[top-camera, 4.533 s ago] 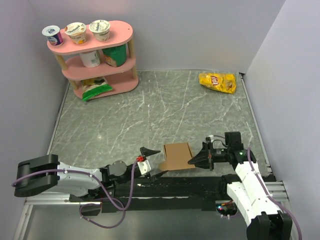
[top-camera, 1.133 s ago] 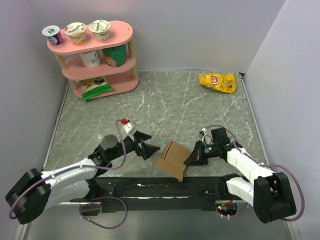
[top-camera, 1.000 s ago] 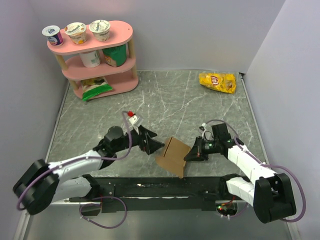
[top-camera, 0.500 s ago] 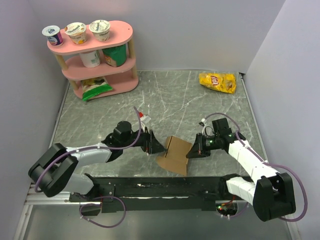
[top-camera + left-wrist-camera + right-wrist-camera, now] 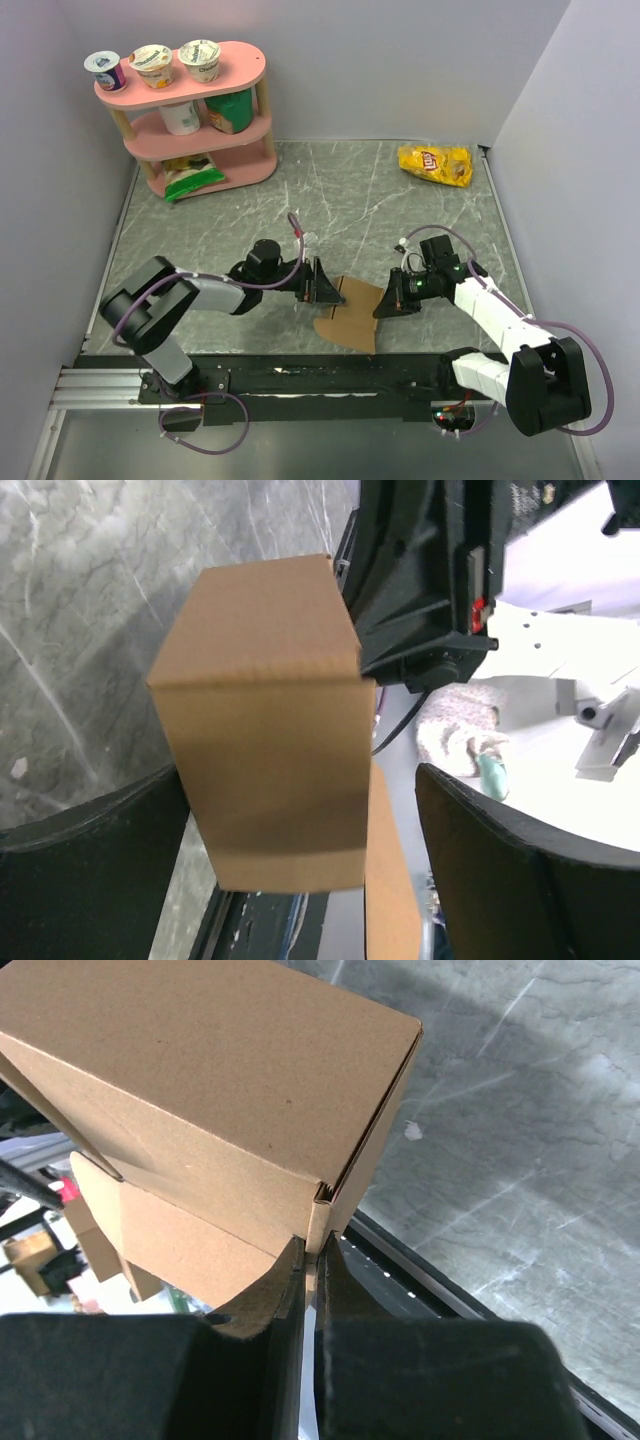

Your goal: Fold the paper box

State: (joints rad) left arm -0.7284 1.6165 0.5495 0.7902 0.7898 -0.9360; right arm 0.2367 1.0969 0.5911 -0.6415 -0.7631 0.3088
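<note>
The paper box (image 5: pixel 350 312) is plain brown cardboard, partly folded into a squarish shape, near the table's front middle. My right gripper (image 5: pixel 384 301) is shut on a thin cardboard edge at the box's right side; in the right wrist view both fingers (image 5: pixel 290 1280) pinch that edge below the box (image 5: pixel 200 1080). My left gripper (image 5: pixel 322 287) is open at the box's left end. In the left wrist view the box (image 5: pixel 265 730) fills the gap between the wide-spread fingers (image 5: pixel 500 850). Whether they touch it is unclear.
A pink three-tier shelf (image 5: pixel 190 112) with yogurt cups and packets stands at the back left. A yellow chip bag (image 5: pixel 435 163) lies at the back right. A black rail (image 5: pixel 320 372) runs along the near edge, just in front of the box.
My left arm has swung in from the left until its open jaws reach the box's left end. The right gripper has kept its grip, and the box has shifted slightly.
</note>
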